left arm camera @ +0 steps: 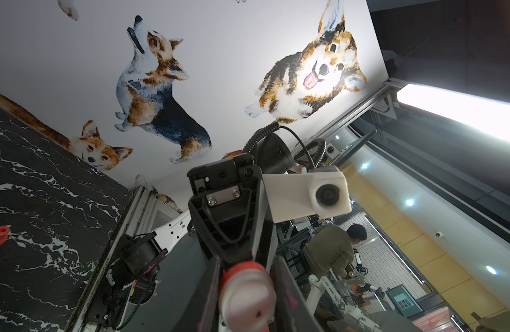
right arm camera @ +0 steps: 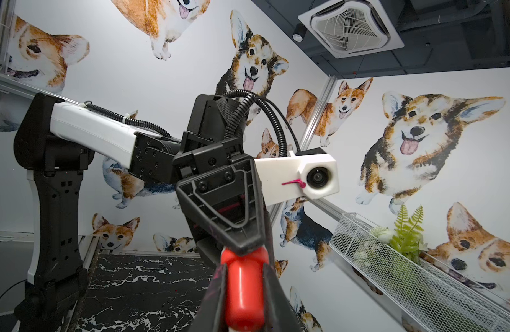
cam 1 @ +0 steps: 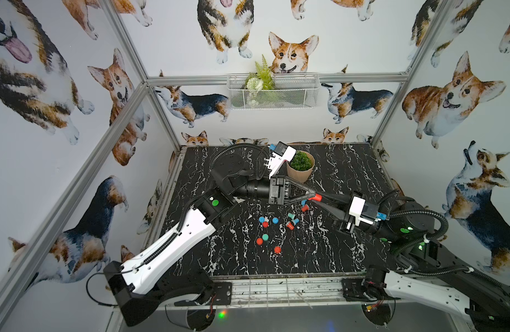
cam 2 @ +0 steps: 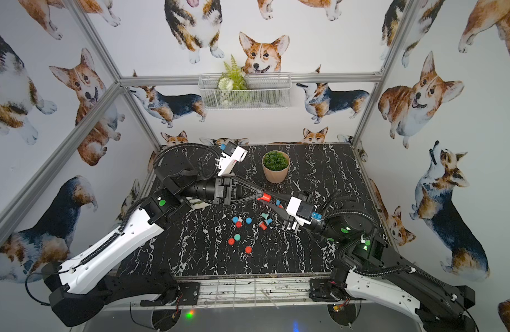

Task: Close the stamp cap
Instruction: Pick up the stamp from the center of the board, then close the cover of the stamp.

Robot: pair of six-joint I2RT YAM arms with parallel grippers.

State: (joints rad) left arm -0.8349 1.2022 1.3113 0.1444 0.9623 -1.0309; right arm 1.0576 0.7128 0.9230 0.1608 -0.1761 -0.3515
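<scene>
A red stamp (cam 1: 317, 197) (cam 2: 265, 197) hangs in the air above the middle of the black marble table (cam 1: 348, 172), held from both ends. My left gripper (cam 1: 312, 197) reaches in from the left and is shut on its wider collar end. My right gripper (cam 1: 321, 199) comes from the right and is shut on its rounded red barrel (right arm camera: 243, 293). In the left wrist view the stamp (left arm camera: 245, 296) fills the gap between the fingers, its pale end blurred. Where the cap joins the stamp shows between the fingers.
Several loose red, blue and teal stamp pieces (cam 1: 290, 222) lie scattered on the table below and in front of the grippers. A potted plant (cam 1: 300, 166) stands just behind the left gripper. A wire basket (cam 1: 272, 90) hangs on the back wall.
</scene>
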